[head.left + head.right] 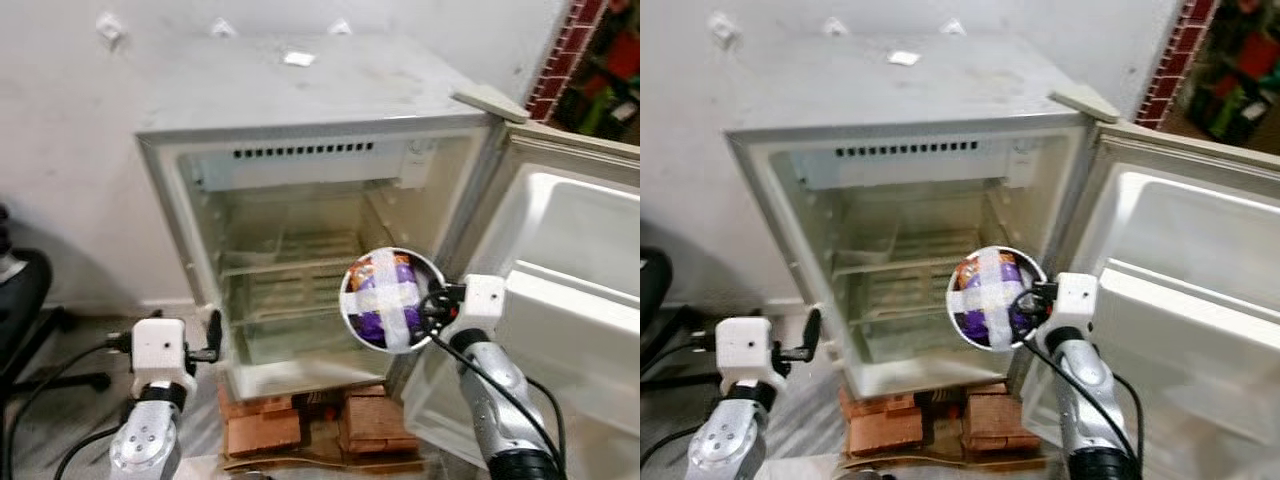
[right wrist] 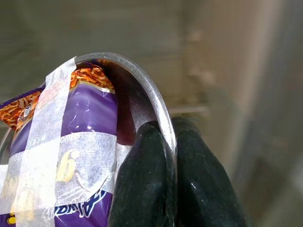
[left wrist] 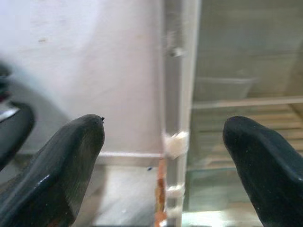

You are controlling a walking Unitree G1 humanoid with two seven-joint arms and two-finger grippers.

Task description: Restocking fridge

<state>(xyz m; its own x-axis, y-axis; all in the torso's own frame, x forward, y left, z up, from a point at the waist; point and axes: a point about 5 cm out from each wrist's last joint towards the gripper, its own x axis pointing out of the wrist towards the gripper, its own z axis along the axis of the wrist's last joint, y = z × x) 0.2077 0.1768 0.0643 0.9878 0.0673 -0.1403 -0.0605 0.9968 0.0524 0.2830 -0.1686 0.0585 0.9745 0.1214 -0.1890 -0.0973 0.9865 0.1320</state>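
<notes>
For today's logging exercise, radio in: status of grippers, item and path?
Right gripper shut on bowl rim, before open fridge. Left gripper open, idle by fridge's left edge. Shelves bare, nothing in the way.

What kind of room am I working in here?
Likely a modest home corner: a small fridge propped on bricks against a plain wall. The right claw holds a taped bowl.
</notes>
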